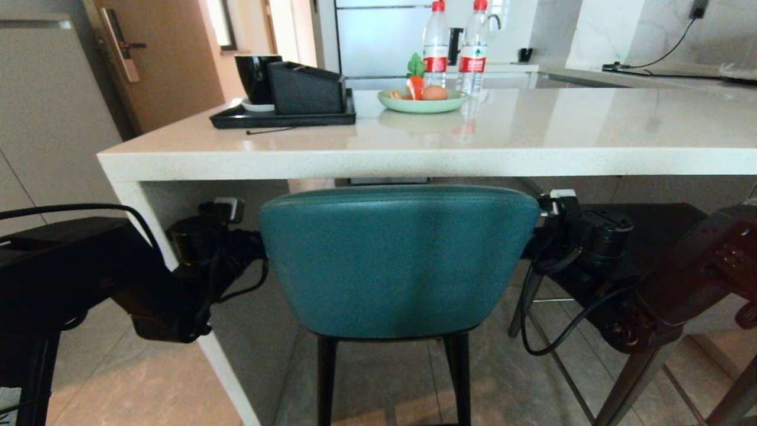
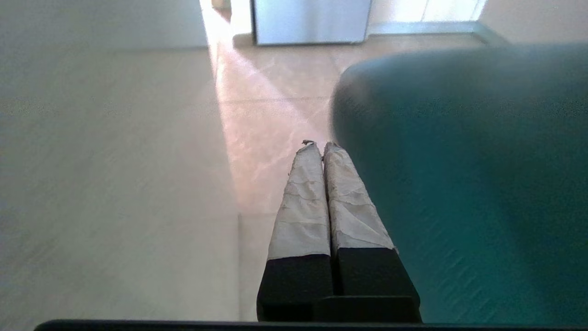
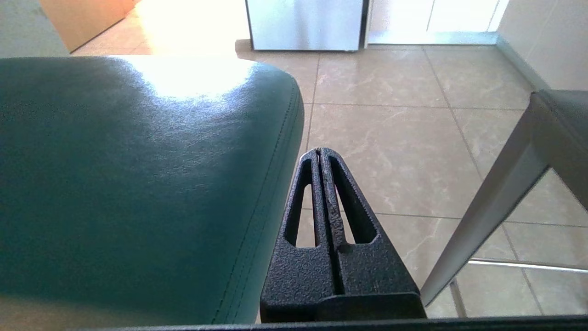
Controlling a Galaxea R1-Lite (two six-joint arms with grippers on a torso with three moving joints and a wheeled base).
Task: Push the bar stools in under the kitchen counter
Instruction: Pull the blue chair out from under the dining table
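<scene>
You are facing a teal stool [image 1: 397, 260] from behind, its rounded back filling the middle of the head view. The stool stands at the near edge of the white table [image 1: 532, 139], its back just below the thick slab top, and its seat reaches in under the slab. Your left pincer [image 2: 320, 145] sits just beside the stool's left flank, its two tape-wrapped fingers [image 2: 301, 202] pressed flat together with nothing between them. From the left wrist view you cannot tell whether it touches the leather. The table's white end panel [image 1: 177, 260] stands on the far side of this pincer from the stool. Your right pincer [image 3: 320, 151] lies close along the stool's right flank, beside the stitched seam, its black fingers also closed on nothing. On the far side of that pincer from the teal stool you see a grey leg of the second stool [image 3: 487, 211]. On the table beyond the stool rest a black tray [image 1: 284, 115], a green plate [image 1: 423, 102] and two water bottles [image 1: 436, 41].
</scene>
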